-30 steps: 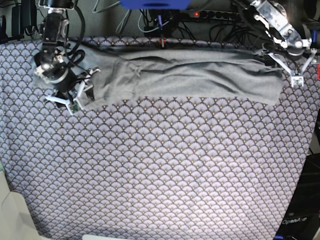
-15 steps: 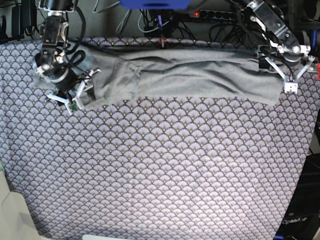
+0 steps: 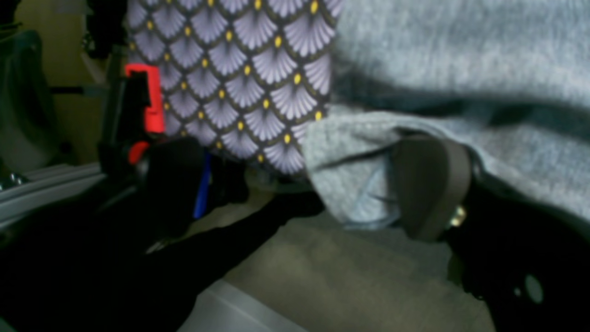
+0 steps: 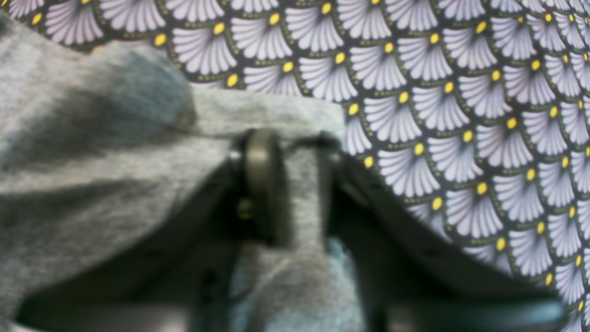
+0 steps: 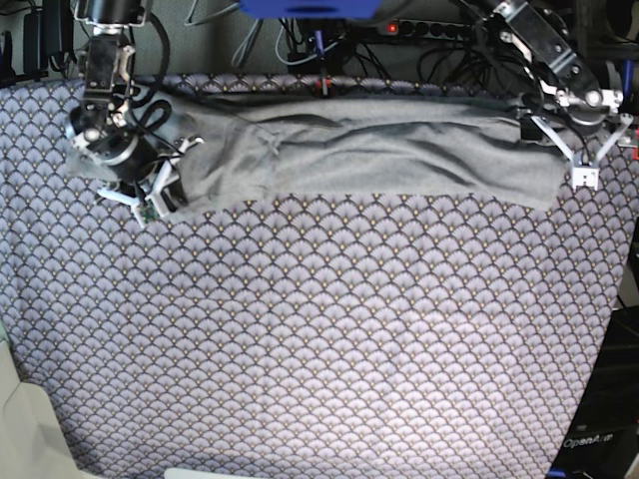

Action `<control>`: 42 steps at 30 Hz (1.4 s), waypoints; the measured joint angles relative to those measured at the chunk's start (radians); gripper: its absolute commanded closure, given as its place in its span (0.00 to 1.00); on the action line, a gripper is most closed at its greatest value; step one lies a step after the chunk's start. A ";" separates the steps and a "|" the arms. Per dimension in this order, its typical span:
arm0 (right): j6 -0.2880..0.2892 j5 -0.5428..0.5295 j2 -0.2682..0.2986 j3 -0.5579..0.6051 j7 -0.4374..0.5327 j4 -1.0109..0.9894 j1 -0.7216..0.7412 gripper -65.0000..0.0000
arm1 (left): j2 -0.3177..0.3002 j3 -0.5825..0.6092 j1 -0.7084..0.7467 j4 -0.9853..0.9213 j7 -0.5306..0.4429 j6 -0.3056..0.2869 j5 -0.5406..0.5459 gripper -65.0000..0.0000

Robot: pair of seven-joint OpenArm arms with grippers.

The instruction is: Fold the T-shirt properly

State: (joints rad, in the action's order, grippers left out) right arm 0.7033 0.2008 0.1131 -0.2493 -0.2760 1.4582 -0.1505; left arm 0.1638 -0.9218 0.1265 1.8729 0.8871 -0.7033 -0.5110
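The grey T-shirt (image 5: 379, 150) lies as a long folded band across the far side of the table. My right gripper (image 5: 150, 200) is at its left end; in the right wrist view the gripper (image 4: 299, 175) is closing on a fold of the T-shirt (image 4: 115, 161). My left gripper (image 5: 579, 170) is at the shirt's right end by the table edge. In the left wrist view the gripper (image 3: 359, 198) stands open around the T-shirt's (image 3: 461, 55) corner, with one pad (image 3: 431, 184) against the cloth.
The purple fan-patterned tablecloth (image 5: 319, 329) covers the table. Cables and a power strip (image 5: 429, 28) run behind the back edge. A red clamp (image 3: 147, 99) sits off the table's right edge, with the floor below it.
My left gripper has moved only slightly at the shirt's right end. My right gripper has stayed at the left end, shifting slightly down.
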 measured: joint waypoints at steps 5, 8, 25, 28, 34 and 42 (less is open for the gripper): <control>0.002 0.017 0.000 -0.001 -0.023 0.032 -0.010 1.00 | 0.000 0.000 -0.005 0.000 0.000 0.000 0.000 0.00; -0.001 0.051 0.005 -0.010 -0.053 0.127 -0.053 1.00 | 0.000 0.000 -0.020 0.000 0.000 0.000 -0.002 0.00; 0.000 0.046 -0.016 -0.009 -0.063 0.309 -0.137 0.84 | 0.000 -0.002 -0.019 0.001 0.002 0.000 0.000 0.00; 0.000 0.045 -0.016 -0.010 -0.128 0.281 -0.113 0.70 | 0.000 -0.002 -0.017 0.001 0.003 0.000 -0.001 0.00; -0.001 0.041 -0.015 -0.010 -0.261 0.225 -0.028 0.57 | 0.000 -0.002 -0.014 0.042 0.003 0.000 0.000 0.00; -0.001 0.034 -0.015 -0.010 -0.301 0.160 0.011 0.56 | 0.000 -0.004 -0.013 0.048 0.003 0.000 0.000 0.00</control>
State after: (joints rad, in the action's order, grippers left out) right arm 0.7025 0.2344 0.0982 -0.2588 -0.5766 1.6184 -0.1394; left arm 0.1642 -0.9260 0.1135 1.9205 0.8902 -0.7036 -0.5110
